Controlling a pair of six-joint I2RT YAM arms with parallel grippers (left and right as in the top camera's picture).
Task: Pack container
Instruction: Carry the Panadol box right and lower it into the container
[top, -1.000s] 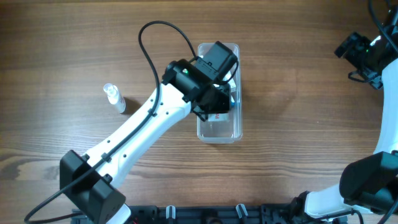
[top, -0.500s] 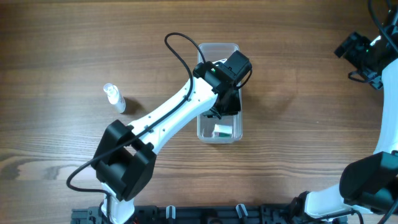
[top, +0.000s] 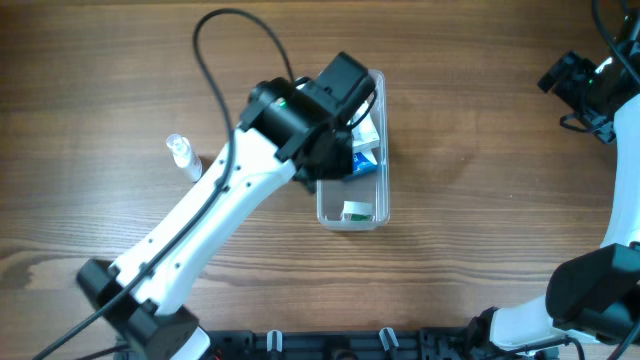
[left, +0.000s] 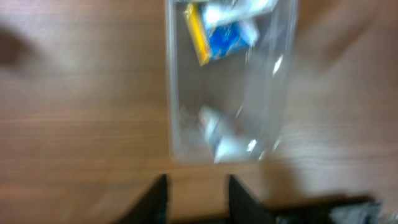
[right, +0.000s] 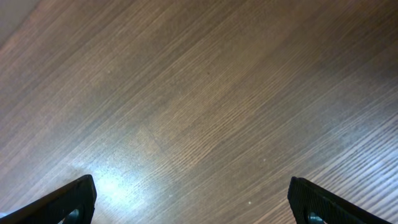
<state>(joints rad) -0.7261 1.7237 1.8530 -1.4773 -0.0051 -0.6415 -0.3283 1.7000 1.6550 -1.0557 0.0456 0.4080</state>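
The clear plastic container (top: 350, 216) lies lengthwise at the table's middle. It holds a blue, white and yellow box (top: 366, 158) and a small white and green item (top: 357, 210). My left gripper (top: 335, 162) hovers over the container's left side, open and empty. In the blurred left wrist view the container (left: 180, 93) lies ahead of the open fingers (left: 196, 199), with the blue box (left: 225, 34) at its far end and the white item (left: 217, 134) nearer. My right gripper (top: 577, 82) is at the far right, fingers (right: 193, 199) wide open over bare wood.
A small clear bottle (top: 185, 158) lies on the table left of the left arm. The left arm's black cable (top: 215, 40) loops over the back of the table. The right arm's base (top: 590, 300) stands at the front right.
The left arm swung right and then back left and rose a little over the container. The small white and green item now lies in the container's near end and the blue box shows.
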